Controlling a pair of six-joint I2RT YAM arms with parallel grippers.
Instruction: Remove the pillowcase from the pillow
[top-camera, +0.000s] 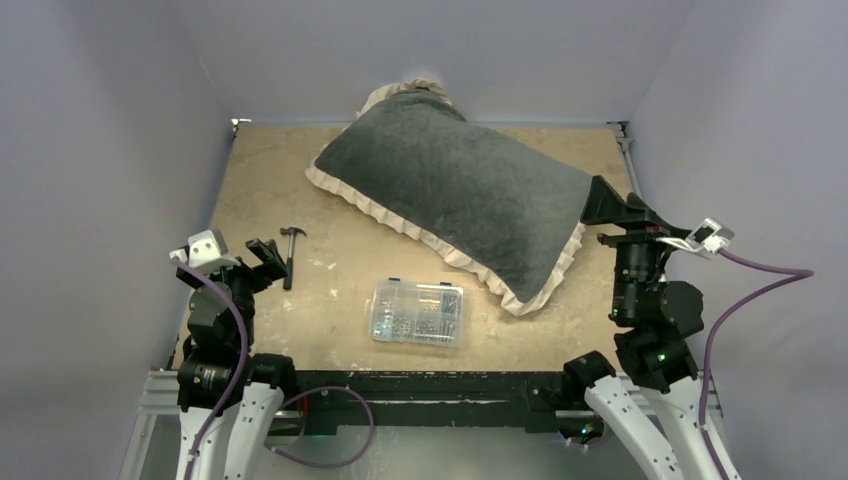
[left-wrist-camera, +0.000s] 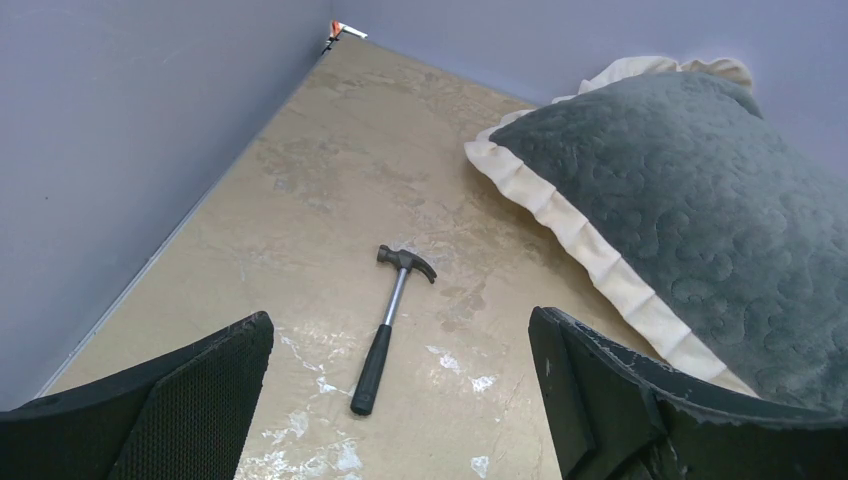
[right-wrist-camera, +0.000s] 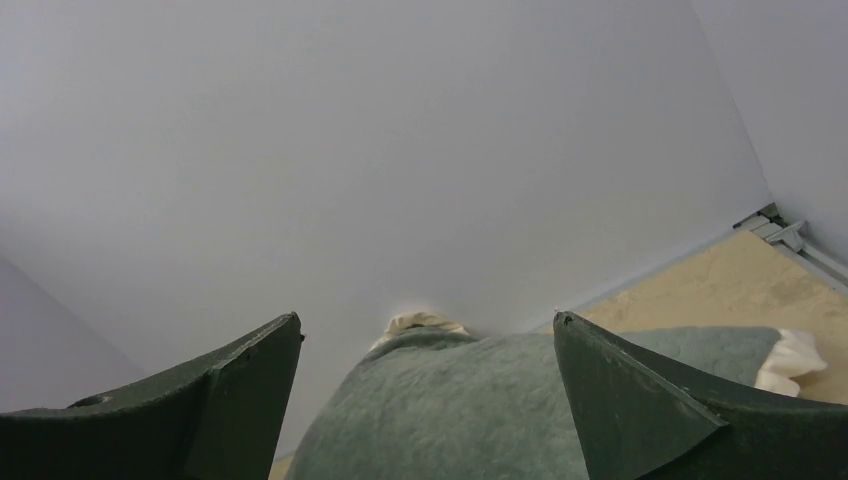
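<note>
The pillowcase (top-camera: 455, 190), dark grey plush with a cream ruffled frill, lies slantwise across the back of the table, bulging full. It also fills the right of the left wrist view as pillowcase (left-wrist-camera: 690, 200) and the bottom of the right wrist view as pillowcase (right-wrist-camera: 450, 410). The pillow is hidden inside it. My left gripper (top-camera: 268, 257) (left-wrist-camera: 402, 318) is open at the near left, above a hammer and well apart from the cover. My right gripper (top-camera: 600, 205) (right-wrist-camera: 428, 317) is open just off the pillowcase's right end, with nothing between its fingers.
A small hammer (top-camera: 290, 255) (left-wrist-camera: 388, 320) lies near the left gripper. A clear plastic box of small parts (top-camera: 418, 313) sits at the near middle of the table (top-camera: 270, 180). Grey walls close in the back and both sides.
</note>
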